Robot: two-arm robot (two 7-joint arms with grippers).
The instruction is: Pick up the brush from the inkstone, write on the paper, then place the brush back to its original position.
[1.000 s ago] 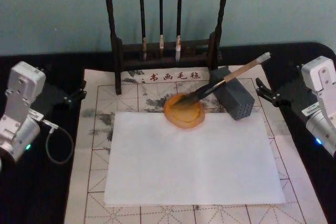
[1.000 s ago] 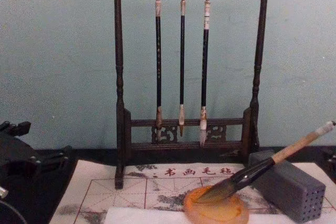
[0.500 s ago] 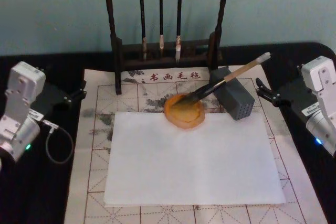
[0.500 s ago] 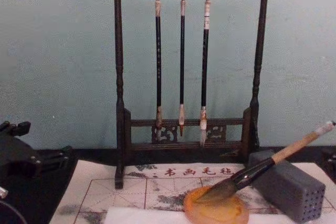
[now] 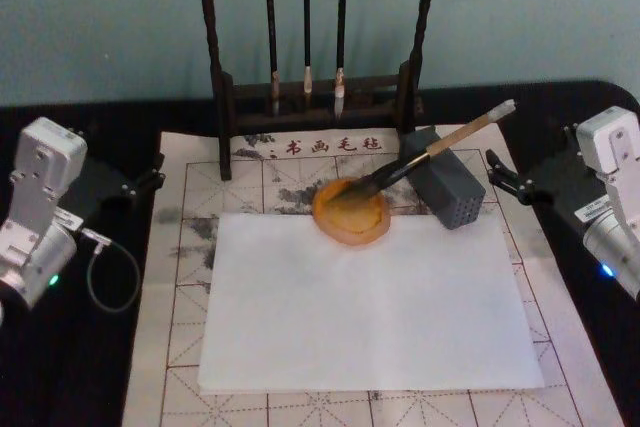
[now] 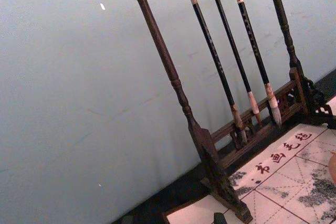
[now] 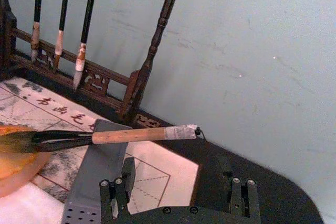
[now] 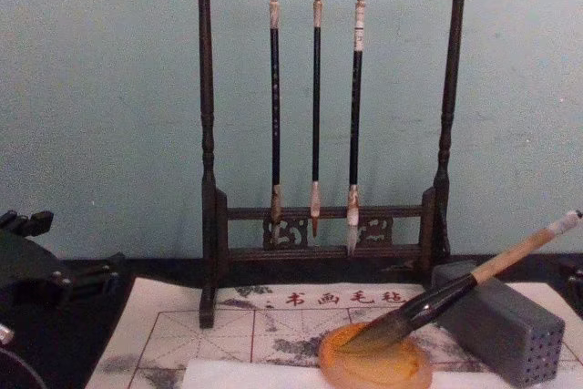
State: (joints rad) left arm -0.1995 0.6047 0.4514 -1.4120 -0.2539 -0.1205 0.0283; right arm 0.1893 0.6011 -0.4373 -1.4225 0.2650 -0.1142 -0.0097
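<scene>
The brush point(image 5: 430, 150) lies slanted, with its dark bristles in the round amber inkstone point(image 5: 350, 212) and its bamboo handle propped on a grey block point(image 5: 447, 190). The white paper point(image 5: 365, 297) lies flat on the gridded mat, touching the inkstone's near edge. My right gripper point(image 5: 505, 175) hovers open just right of the block, a little short of the brush's whitish end cap point(image 7: 181, 131). Its two fingers point(image 7: 116, 191) stand wide apart with nothing between them. Open as well, my left gripper point(image 5: 148, 175) sits at the mat's left edge, far from the brush point(image 8: 455, 293).
A dark wooden rack point(image 5: 315, 97) with three thin black brushes point(image 8: 315, 116) hanging from it stands behind the inkstone point(image 8: 374, 362). The grey block with holes point(image 8: 499, 321) sits right of the dish. A felt mat point(image 5: 180, 347) with red grid lines covers the black table.
</scene>
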